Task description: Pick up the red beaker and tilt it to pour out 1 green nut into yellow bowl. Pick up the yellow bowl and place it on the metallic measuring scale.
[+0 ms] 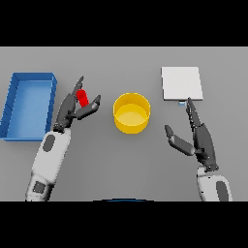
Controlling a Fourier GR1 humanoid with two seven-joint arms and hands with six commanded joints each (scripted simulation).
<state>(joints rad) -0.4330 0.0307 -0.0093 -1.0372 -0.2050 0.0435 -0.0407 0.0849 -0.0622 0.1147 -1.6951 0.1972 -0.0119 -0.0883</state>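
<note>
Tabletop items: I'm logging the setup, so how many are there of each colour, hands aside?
Red: 1, the beaker
Yellow: 1, the bowl
Blue: 1, the bin
White: 1, the scale
Total: 4

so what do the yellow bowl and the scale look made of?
Yellow bowl: looks like matte plastic, with uniform colour and no glints. Metallic measuring scale: a flat pale grey-white plate, matte, possibly brushed metal or plastic; the look leaves it open.

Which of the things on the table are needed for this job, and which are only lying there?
Needed:
red beaker, between the fingers of the left hand
yellow bowl
measuring scale
right hand, open beside the bowl

Only lying there:
blue bin, at the far left
</note>
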